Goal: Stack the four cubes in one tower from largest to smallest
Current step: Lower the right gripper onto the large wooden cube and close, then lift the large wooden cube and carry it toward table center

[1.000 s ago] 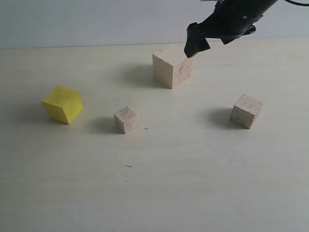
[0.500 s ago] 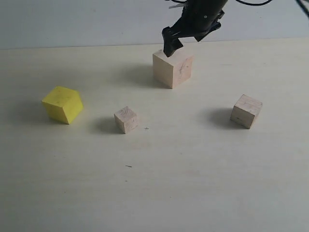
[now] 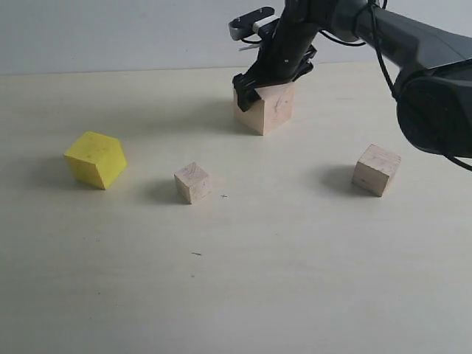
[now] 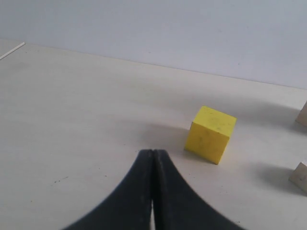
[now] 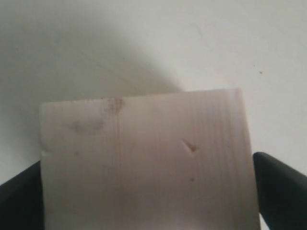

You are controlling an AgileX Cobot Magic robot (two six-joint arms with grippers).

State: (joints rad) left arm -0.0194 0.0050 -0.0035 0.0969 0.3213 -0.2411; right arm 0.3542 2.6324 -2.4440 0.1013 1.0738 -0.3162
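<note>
Tower's base first: the right gripper (image 3: pixel 269 77) stood over the large wood cube (image 3: pixel 265 110) at the back of the counter (image 3: pixel 295 280), jaws spread wide to either side of it, with no firm grip evident. The yellow cube (image 3: pixel 96 159), small cube (image 3: pixel 192 182) and medium cube (image 3: pixel 376 169) sat well apart, nothing stacked. The left gripper (image 4: pixel 152 158) hung well away from the yellow cube, jaws pressed together, empty. Seizing the base appeared to be the step in hand — next, seemingly, a square squeeze on its sides.
</note>
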